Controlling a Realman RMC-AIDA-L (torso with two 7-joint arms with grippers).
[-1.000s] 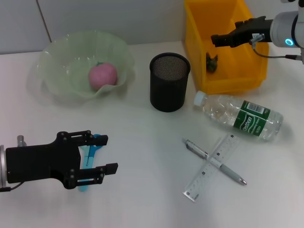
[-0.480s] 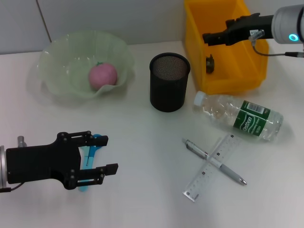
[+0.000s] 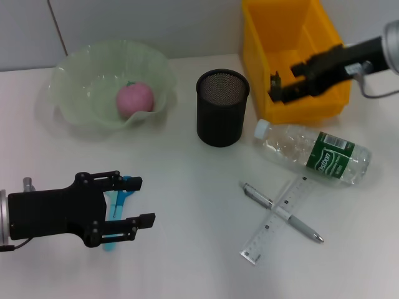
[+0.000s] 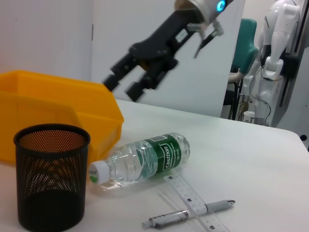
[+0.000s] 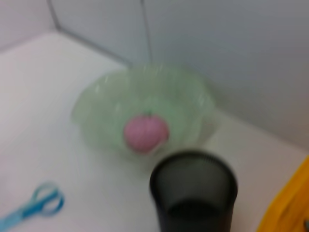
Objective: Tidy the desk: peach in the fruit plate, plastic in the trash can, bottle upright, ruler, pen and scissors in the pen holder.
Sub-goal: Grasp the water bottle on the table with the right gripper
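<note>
Bottle (image 3: 315,153) on its side is what we see on the desk (image 3: 187,249), beside the crossed pen (image 3: 283,213) and ruler (image 3: 277,219). Our right end effector (image 3: 283,87), fingers apart and empty, hangs over the yellow trash can (image 3: 290,25). Our left end effector (image 3: 140,200), also spread, hovers at the blue scissors (image 3: 118,199); the peach (image 3: 134,99) lies in the fruit plate (image 3: 75,75).

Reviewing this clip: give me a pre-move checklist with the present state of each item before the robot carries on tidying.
1. Peach in fruit plate: ok.
2. Bottle upright: not ok, lying on its side beside the yellow bin.
3. Pen and ruler in pen holder: not ok, crossed on the desk.
4. Scissors in holder: not ok, on the desk under the left gripper.
5. Right gripper empty: ok, open at the bin's front edge.
6. Plastic in bin: cannot tell.
</note>
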